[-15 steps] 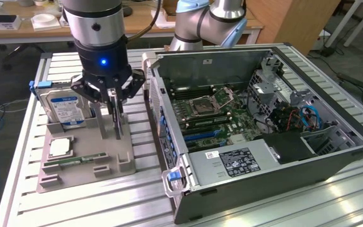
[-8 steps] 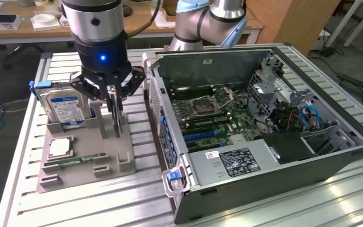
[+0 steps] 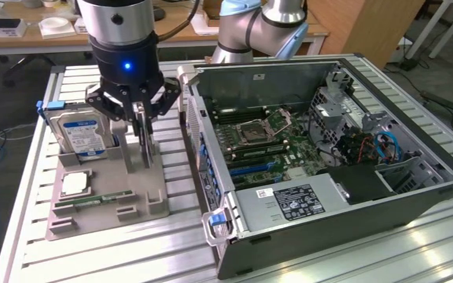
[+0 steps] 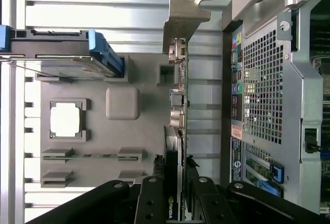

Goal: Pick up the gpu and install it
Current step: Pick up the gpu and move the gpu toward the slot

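Observation:
The gpu (image 3: pixel 144 144) is a thin dark card standing on edge over the grey holder (image 3: pixel 136 197), between the hard drive and the computer case (image 3: pixel 329 147). My gripper (image 3: pixel 138 118) comes down on it from above, its fingers pressed against both faces of the card. In the wrist view the gpu (image 4: pixel 178 110) runs edge-on away from the gripper (image 4: pixel 176 182), with its metal bracket (image 4: pixel 180 17) at the far end. Whether the card's lower edge still sits in the holder slot cannot be told.
The holder also carries a hard drive (image 3: pixel 81 132) with a blue-white label, a processor chip (image 3: pixel 75 184) and a green memory stick (image 3: pixel 92 200). The open case shows its motherboard (image 3: pixel 266 141) and power supply (image 3: pixel 289 203). Its rear wall (image 4: pixel 263 90) stands close beside the card.

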You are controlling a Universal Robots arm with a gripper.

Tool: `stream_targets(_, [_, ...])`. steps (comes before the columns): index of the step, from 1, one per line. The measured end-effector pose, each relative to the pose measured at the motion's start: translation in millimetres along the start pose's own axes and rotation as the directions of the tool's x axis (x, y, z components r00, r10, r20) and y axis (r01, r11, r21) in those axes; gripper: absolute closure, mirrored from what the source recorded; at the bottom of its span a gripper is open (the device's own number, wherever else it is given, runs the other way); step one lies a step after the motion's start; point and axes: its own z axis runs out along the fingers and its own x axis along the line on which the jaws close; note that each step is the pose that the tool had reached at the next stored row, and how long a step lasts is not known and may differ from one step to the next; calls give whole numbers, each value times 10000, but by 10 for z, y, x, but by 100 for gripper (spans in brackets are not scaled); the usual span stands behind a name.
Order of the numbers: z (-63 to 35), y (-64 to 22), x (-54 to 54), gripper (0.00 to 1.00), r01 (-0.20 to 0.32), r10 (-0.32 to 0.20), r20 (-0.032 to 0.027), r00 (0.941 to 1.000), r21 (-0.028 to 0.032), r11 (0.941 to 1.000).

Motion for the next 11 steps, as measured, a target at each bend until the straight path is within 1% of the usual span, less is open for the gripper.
stream_targets(11, [-116, 8, -3, 74, 0, 0, -1, 10000, -29, 10000])
